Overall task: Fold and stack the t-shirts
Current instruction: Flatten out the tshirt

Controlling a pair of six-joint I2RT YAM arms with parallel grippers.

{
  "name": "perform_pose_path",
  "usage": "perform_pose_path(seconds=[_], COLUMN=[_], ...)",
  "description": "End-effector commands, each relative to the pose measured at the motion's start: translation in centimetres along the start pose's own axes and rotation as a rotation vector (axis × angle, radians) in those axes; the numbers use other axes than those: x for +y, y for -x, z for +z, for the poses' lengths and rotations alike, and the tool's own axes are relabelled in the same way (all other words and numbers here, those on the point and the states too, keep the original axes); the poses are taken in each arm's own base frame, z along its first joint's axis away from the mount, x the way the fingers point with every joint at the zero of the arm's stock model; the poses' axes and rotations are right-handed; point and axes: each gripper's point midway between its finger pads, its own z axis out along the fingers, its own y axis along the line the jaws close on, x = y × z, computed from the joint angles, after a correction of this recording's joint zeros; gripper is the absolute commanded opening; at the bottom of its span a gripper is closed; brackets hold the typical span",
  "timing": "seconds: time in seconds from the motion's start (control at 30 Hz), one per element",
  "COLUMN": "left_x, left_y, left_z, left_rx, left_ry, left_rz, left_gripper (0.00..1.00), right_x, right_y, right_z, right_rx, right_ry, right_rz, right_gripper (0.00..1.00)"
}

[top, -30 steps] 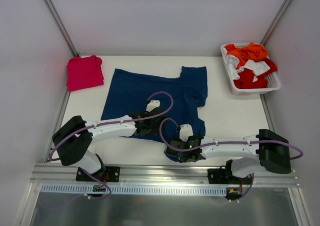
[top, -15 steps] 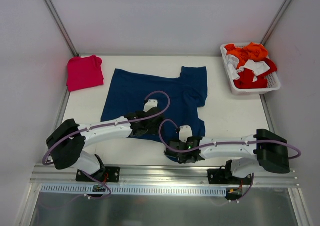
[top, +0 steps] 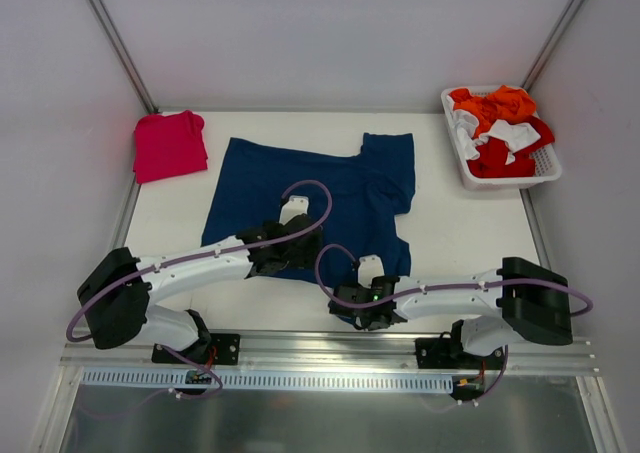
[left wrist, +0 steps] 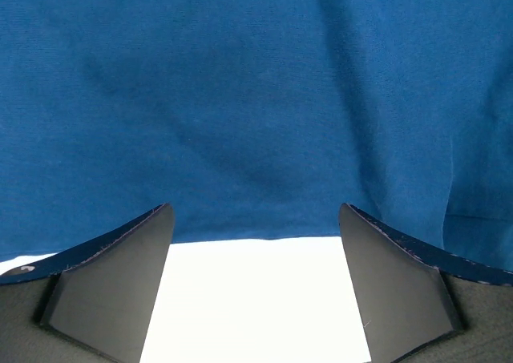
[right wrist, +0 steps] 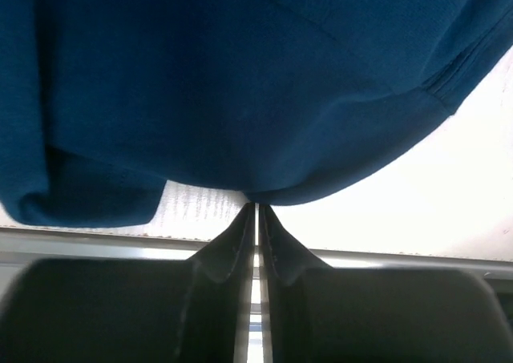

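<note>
No text, label, brand, number or sign is readable on the navy t-shirt (top: 300,178) or anything else.

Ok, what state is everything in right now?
navy shirt: spread out, not folded.
red shirt: folded, far left corner.
basket: full of crumpled clothes.
left pincer: open, over navy shirt's near edge.
right pincer: shut on navy shirt's hem.

The navy blue t-shirt (top: 290,173) and magenta-red t-shirt (top: 168,145) are plain; the basket (top: 503,181) is white.
</note>
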Motion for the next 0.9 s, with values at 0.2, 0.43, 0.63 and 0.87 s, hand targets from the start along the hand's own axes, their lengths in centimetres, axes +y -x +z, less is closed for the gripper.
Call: perform_pose_path(seconds=[0.2, 0.43, 0.63, 0.87], left_x=[1.6, 1.6, 1.6, 1.6], left_y=[0.1, -0.1, -0.4, -0.6], left_z=[-0.8, -0.5, -0.1, 0.1], left_rx=[-0.025, -0.015, -0.002, 0.006], left_ry=[0.036, 0.04, 0.05, 0.054], left_rz=[0.013, 0.012, 0.017, 0.019], left_gripper=[0.86, 0.86, 0.86, 0.86], right_x=[-0.6, -1.1, -1.3, -1.2], right_y=[-0.6, 0.9, 1.5, 1.5], right_z=[0.5, -1.3, -1.5, -0.9], right_rx=[0.011, -0.022, -0.045, -0.04], right_ry=[-0.032, -0.069, -0.081, -0.107], right_rz=[0.006, -0.019, -0.028, -0.042], right_gripper=[0.01, 0.3, 0.36, 0.36])
